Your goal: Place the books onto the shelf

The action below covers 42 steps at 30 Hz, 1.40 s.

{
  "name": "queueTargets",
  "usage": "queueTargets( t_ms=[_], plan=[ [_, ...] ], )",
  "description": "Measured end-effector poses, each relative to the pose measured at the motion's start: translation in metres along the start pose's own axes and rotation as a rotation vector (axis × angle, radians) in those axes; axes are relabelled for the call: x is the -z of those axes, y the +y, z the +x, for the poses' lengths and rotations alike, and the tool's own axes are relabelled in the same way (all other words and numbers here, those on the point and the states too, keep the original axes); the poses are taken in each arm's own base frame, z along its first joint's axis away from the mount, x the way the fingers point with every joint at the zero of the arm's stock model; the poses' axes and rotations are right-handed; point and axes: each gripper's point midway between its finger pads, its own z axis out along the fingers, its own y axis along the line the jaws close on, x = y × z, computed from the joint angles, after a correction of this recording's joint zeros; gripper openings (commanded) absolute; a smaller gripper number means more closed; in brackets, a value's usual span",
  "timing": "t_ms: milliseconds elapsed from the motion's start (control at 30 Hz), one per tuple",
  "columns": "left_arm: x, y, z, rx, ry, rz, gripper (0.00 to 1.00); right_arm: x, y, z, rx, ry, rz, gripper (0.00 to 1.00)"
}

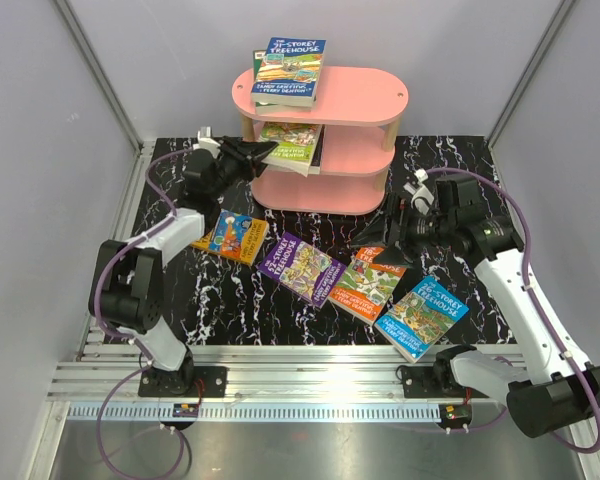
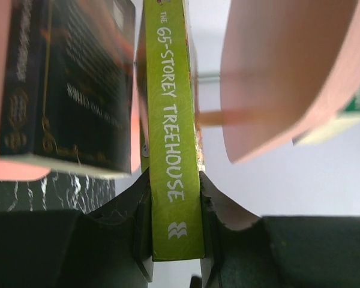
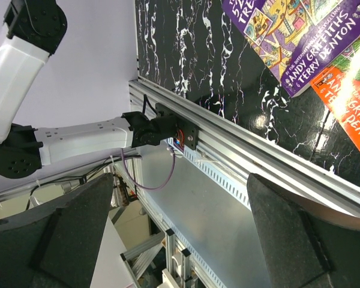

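- Nearest, 4 books (image 1: pixel 300 268) lie on the surface (image 1: pixel 450 170), the wide-open right gripper (image 1: pixel 382 250) high over them.
- 1 green book (image 1: pixel 295 135), clamped by the left gripper (image 1: pixel 268 150), at the pink shelf's (image 1: pixel 350 100) middle tier.
- 1 blue book (image 1: pixel 288 70) on top.

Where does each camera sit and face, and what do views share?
Top external: above, behind the bases, looking down on left arm, right arm, pink shelf.
Left wrist: looks along the left claw, shut on a green book, toward the shelf.
Right wrist: past the open right claw to the rail and left arm.
Shared: purple book, top and right.
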Motion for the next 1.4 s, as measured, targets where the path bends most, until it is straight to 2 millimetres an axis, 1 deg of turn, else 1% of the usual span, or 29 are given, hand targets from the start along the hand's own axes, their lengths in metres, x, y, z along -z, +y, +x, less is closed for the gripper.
queueTargets(
  t_ms=[167, 300, 367, 400, 533, 567, 700, 767, 833, 867, 933, 967, 1000, 1067, 1100, 1267, 1400],
  plan=[
    [-0.019, -0.005, -0.019, -0.019, -0.063, -0.040, 0.00, 0.003, -0.002, -0.005, -0.005, -0.012, -0.007, 1.00],
    [-0.028, -0.006, -0.026, -0.018, -0.082, -0.044, 0.00, 0.004, -0.001, -0.006, -0.006, -0.013, -0.012, 1.00],
    [-0.034, 0.000, -0.028, -0.004, -0.082, -0.046, 0.00, 0.004, -0.002, -0.006, -0.007, -0.013, -0.012, 1.00],
    [-0.037, 0.007, -0.029, 0.008, -0.081, -0.053, 0.00, 0.004, -0.002, -0.006, -0.007, -0.013, -0.014, 1.00],
    [-0.047, 0.041, -0.025, 0.049, -0.063, -0.110, 0.00, 0.002, -0.003, -0.005, -0.010, -0.006, -0.022, 1.00],
    [-0.049, 0.044, -0.024, 0.055, -0.059, -0.108, 0.00, 0.002, -0.004, -0.004, -0.012, -0.004, -0.024, 1.00],
    [-0.056, 0.037, -0.020, 0.049, -0.043, -0.096, 0.01, 0.003, -0.005, -0.005, -0.012, -0.009, -0.026, 1.00],
    [-0.058, 0.037, -0.016, 0.052, -0.032, -0.112, 0.21, 0.003, -0.004, -0.005, -0.011, -0.011, -0.027, 1.00],
    [-0.059, 0.038, -0.014, 0.052, -0.025, -0.130, 0.33, 0.004, -0.004, -0.004, -0.011, -0.010, -0.030, 1.00],
    [-0.059, 0.037, -0.014, 0.048, -0.019, -0.141, 0.46, 0.004, -0.004, -0.004, -0.010, -0.010, -0.031, 1.00],
    [-0.060, 0.034, -0.011, 0.043, 0.005, -0.161, 0.60, 0.004, -0.004, -0.004, -0.010, -0.010, -0.031, 1.00],
    [-0.061, 0.032, -0.010, 0.037, 0.017, -0.171, 0.75, 0.004, -0.004, -0.004, -0.010, -0.010, -0.031, 1.00],
    [-0.061, 0.030, -0.009, 0.031, 0.028, -0.183, 0.83, 0.004, -0.004, -0.004, -0.010, -0.010, -0.032, 1.00],
    [-0.062, 0.021, -0.008, 0.023, 0.042, -0.185, 0.93, 0.004, -0.004, -0.004, -0.010, -0.010, -0.032, 1.00],
    [-0.062, 0.022, -0.008, 0.033, 0.046, -0.212, 0.99, 0.004, -0.004, -0.004, -0.011, -0.010, -0.032, 1.00],
    [-0.058, 0.026, -0.006, 0.064, 0.060, -0.307, 0.99, 0.004, -0.005, -0.003, -0.016, -0.009, -0.031, 1.00],
    [-0.053, 0.027, -0.010, 0.102, 0.052, -0.374, 0.99, 0.003, -0.006, -0.002, -0.020, -0.007, -0.029, 1.00]
  ],
)
